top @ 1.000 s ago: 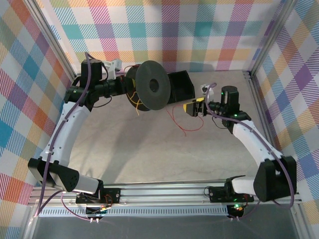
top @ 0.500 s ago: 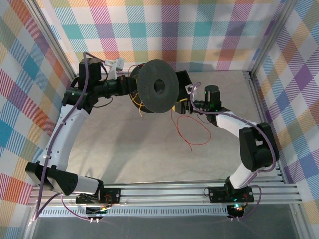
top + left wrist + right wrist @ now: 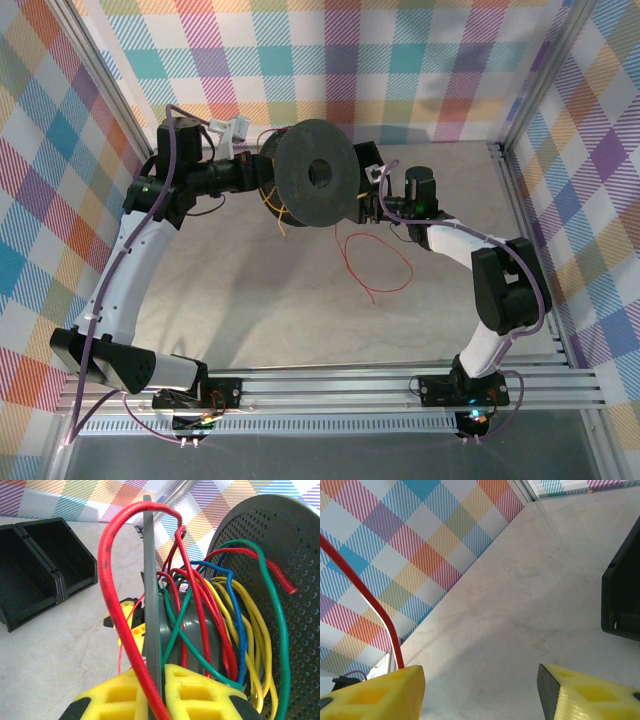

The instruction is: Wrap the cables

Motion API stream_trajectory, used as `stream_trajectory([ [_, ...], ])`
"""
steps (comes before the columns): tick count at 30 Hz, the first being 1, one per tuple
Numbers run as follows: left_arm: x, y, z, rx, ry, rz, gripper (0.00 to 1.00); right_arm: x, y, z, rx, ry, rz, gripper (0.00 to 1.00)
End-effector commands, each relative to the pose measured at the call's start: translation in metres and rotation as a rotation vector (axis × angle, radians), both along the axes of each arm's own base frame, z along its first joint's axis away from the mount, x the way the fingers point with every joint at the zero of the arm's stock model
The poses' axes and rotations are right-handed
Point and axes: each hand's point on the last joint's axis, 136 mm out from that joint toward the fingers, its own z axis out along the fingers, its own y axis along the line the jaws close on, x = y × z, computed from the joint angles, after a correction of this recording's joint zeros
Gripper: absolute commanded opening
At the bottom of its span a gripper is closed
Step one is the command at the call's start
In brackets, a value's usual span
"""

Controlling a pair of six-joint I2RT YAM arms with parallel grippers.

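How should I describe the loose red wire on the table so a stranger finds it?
Find the large black round spool held up over the far middle of the grey table. Just in front of it, toward the right arm, a thin red wire lies in an open oval loop. The other wires are wound on the spool.

Spool (image 3: 315,187) blocks centre, near table (image 3: 230,300) free

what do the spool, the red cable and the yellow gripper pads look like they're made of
The spool looks like hard plastic, matte dark grey, its flange dotted with small regular holes. The red cable has a smooth, slightly glossy jacket, likely PVC or rubber insulation, and bends in a soft loop. The yellow pads of the left gripper seem matte printed or moulded plastic, with square recesses.
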Motion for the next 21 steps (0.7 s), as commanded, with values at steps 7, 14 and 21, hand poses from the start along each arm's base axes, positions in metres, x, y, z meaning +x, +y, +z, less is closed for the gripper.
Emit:
stream_trajectory([
  [7, -0.011, -0.005, 0.037, -0.060, -0.128, -0.045, 0.00, -0.015, -0.002, 0.028, -0.002, -0.082, 0.030, 0.63],
  [14, -0.011, -0.005, 0.037, -0.060, -0.128, -0.043, 0.00, -0.024, -0.008, 0.035, -0.015, -0.103, 0.029, 0.65],
  [21, -0.011, -0.005, 0.037, -0.064, -0.128, -0.045, 0.00, -0.023, 0.001, 0.037, 0.043, -0.049, 0.084, 0.63],
])
